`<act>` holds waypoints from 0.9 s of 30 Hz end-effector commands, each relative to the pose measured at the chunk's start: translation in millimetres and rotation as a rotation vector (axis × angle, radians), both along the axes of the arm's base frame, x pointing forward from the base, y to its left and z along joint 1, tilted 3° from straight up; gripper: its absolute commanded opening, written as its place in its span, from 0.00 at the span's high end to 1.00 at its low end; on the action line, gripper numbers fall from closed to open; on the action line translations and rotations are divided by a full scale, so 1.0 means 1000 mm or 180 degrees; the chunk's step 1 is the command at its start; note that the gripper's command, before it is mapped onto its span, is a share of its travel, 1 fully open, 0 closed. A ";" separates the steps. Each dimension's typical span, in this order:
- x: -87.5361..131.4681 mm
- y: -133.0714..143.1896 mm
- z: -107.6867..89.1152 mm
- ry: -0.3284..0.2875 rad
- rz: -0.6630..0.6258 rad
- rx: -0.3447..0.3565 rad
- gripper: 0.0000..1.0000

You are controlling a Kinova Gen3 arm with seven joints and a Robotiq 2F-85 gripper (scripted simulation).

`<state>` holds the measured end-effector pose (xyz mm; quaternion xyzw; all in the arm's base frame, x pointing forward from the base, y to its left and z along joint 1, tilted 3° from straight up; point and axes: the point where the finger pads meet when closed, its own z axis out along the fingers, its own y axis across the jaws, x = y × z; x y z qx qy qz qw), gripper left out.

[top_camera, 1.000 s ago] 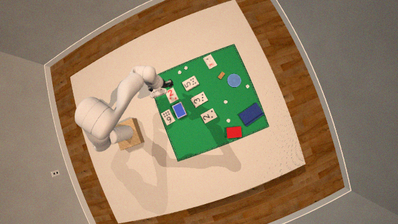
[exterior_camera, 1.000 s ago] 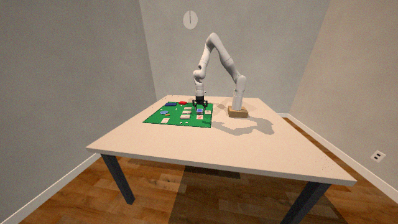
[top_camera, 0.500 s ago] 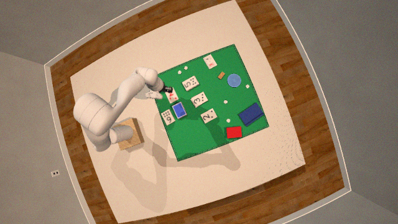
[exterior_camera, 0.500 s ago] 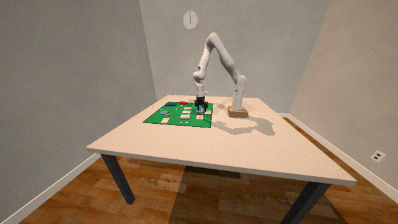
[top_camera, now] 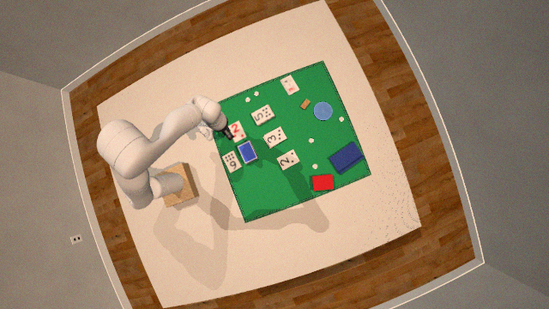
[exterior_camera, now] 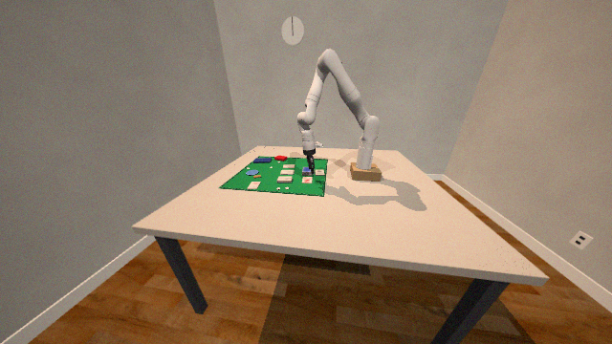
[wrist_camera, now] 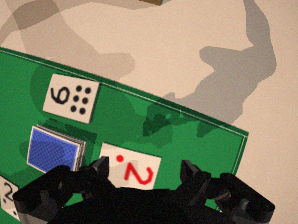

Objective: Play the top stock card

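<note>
Fingers stand wide apart, short of their full spread, with nothing held between them, in the wrist view, where both dark tips of the gripper (top_camera: 229, 134) (exterior_camera: 312, 168) (wrist_camera: 146, 169) show at the lower edge. Between and beyond those tips, the red 2 card (top_camera: 237, 131) (exterior_camera: 307, 180) (wrist_camera: 131, 167) lies face up on the green mat (top_camera: 274, 193) (exterior_camera: 263, 189) (wrist_camera: 197, 147). Just beside it is the face-down stock (top_camera: 247, 152) (exterior_camera: 306, 171) (wrist_camera: 54, 150), blue back up, its layered edges showing; the left finger overlaps its near corner in this view. The black 6 card (top_camera: 232, 161) (exterior_camera: 319, 172) (wrist_camera: 72, 98) lies near the stock, toward the mat's edge. From the top, the gripper reaches over the side of the red 2 nearest the arm, and the stock sits beside both the red 2 and the black 6. The black 5 pile (top_camera: 262, 115), black 3 pile (top_camera: 274, 136) and black 2 card (top_camera: 287, 160) form a row, the 3 in the middle and uncovered; the red 2 is apart from it. In the exterior view, the gripper is tilted and points down at the mat beside the stock; whether its tips touch anything cannot be told.

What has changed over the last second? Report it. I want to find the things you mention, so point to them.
The gripper (top_camera: 232, 136) (exterior_camera: 312, 172) (wrist_camera: 145, 167) has moved across the red 2 (top_camera: 236, 131) (exterior_camera: 307, 180) (wrist_camera: 131, 167) toward the blue-backed stock (top_camera: 247, 152) (exterior_camera: 306, 171) (wrist_camera: 54, 149) and turned. Nothing was visibly taken hold of or let go. The stock, the other cards and the arm's wooden base (top_camera: 190, 189) (exterior_camera: 365, 176) look unmoved.
</note>
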<state>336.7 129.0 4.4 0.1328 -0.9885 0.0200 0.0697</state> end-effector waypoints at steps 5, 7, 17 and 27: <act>-0.002 0.000 -0.001 -0.0058 -0.0733 -0.0113 0.15; -0.001 -0.001 -0.002 -0.0081 -0.1087 -0.0156 0.15; 0.003 -0.007 -0.004 -0.0213 -0.2619 -0.0319 0.15; 0.012 -0.011 -0.003 -0.0357 -0.3928 -0.0411 0.15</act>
